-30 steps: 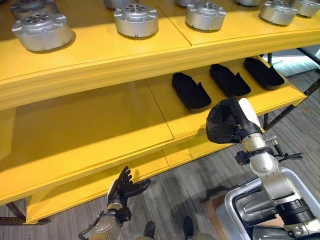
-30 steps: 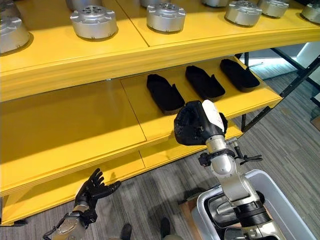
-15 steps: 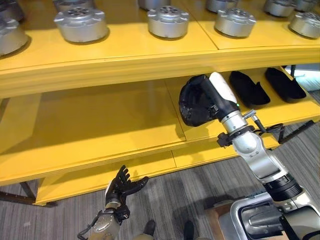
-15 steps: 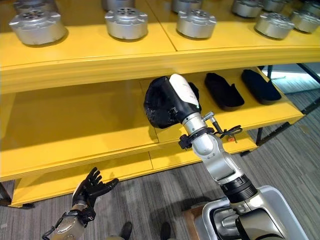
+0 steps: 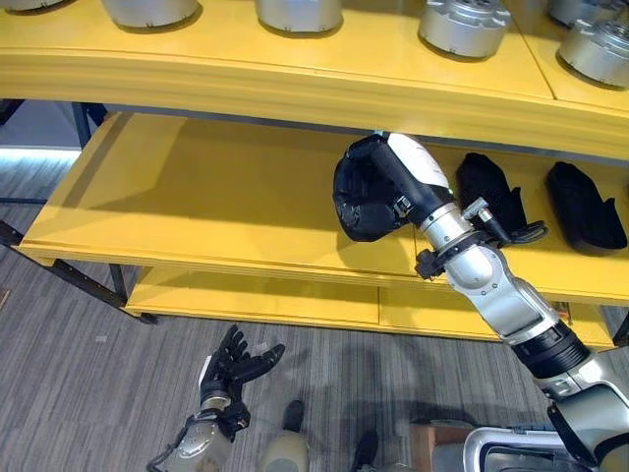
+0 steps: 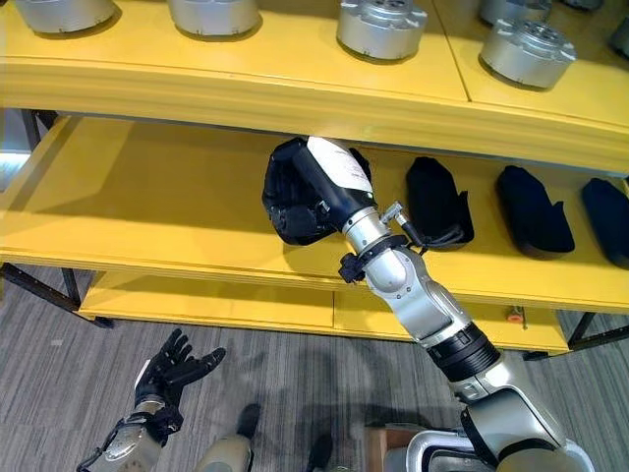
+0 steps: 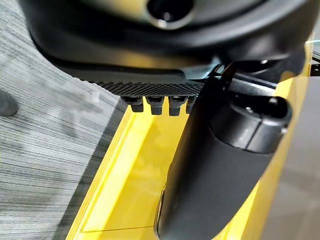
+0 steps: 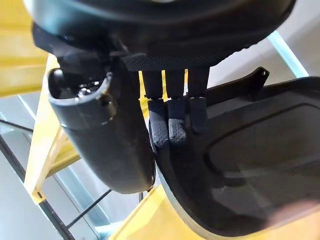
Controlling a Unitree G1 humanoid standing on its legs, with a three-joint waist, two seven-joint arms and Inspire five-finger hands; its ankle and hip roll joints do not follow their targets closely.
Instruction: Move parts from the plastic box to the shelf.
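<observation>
My right hand (image 5: 411,175), with a white cover on it, is shut on a black moulded part (image 5: 360,195), held over the yellow middle shelf (image 5: 226,197) under the upper board. In the right wrist view its fingers (image 8: 172,125) curl over the rim of the black part (image 8: 260,155). Three more black parts lie in a row to the right on that shelf, the nearest (image 6: 433,200) just beside the hand. My left hand (image 5: 234,362) hangs low over the floor with its fingers spread, holding nothing.
Silver round parts (image 6: 381,27) stand along the upper shelf (image 6: 246,88). A lower yellow shelf (image 5: 256,295) sits near the floor. The grey plastic box's rim (image 5: 506,454) shows at the lower right. The left stretch of the middle shelf is bare.
The camera has swung left. My right hand has carried the black part from in front of the shelf edge in over the middle shelf, left of the row of black parts. The left hand stays low.
</observation>
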